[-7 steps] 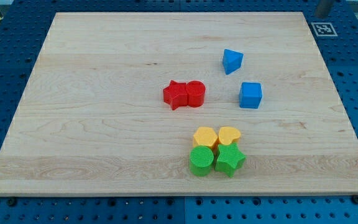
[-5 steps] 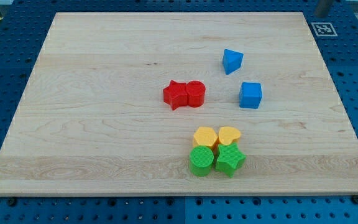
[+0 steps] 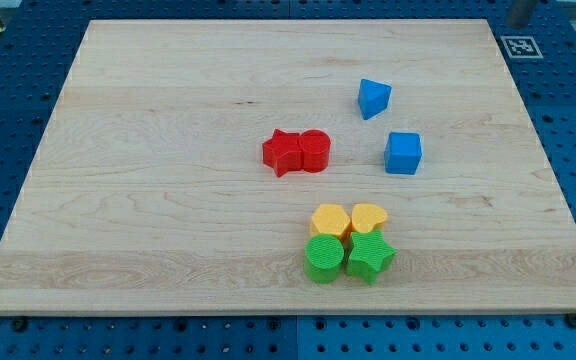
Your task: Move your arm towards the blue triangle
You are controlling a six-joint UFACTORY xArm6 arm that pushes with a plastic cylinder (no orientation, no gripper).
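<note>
The blue triangle (image 3: 373,98) lies on the wooden board (image 3: 168,200), right of centre and toward the view's top. A blue cube (image 3: 403,153) sits just below and to its right. My tip does not clearly show. A small grey shape (image 3: 521,12) pokes in at the view's top right edge, beyond the board and far from the blue triangle; I cannot tell whether it is my rod.
A red star (image 3: 282,152) and a red cylinder (image 3: 314,151) touch at the board's centre. Lower down, a yellow hexagon (image 3: 328,219), a yellow heart (image 3: 369,217), a green cylinder (image 3: 323,258) and a green star (image 3: 369,257) form a tight cluster. A marker tag (image 3: 519,46) lies off the board.
</note>
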